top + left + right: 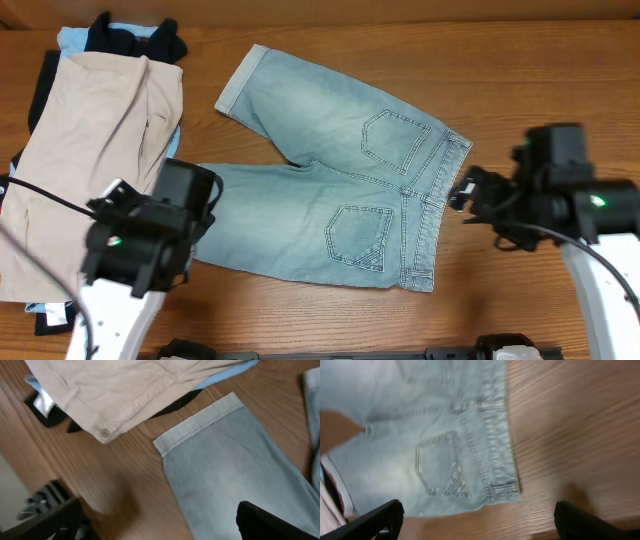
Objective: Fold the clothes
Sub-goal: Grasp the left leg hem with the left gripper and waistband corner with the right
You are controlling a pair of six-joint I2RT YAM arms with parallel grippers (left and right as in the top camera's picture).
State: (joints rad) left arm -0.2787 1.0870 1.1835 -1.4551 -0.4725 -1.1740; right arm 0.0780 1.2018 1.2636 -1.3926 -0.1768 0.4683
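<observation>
Denim shorts lie flat, faded, cuffed; right end effector gapes wide, left end effector seemingly too.

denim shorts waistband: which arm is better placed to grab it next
Right. The right hand hovers open just off the waistband of the denim shorts; the left hand is by the near leg hem.

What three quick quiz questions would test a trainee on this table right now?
1. True or false: the denim shorts lie spread flat, back pockets up.
2. What tops the pile beside them? A) beige shorts B) towel C) jacket
3. Which edge of the denim shorts is nearest the right gripper?
Key: 1 true; 2 A; 3 the waistband.
</observation>
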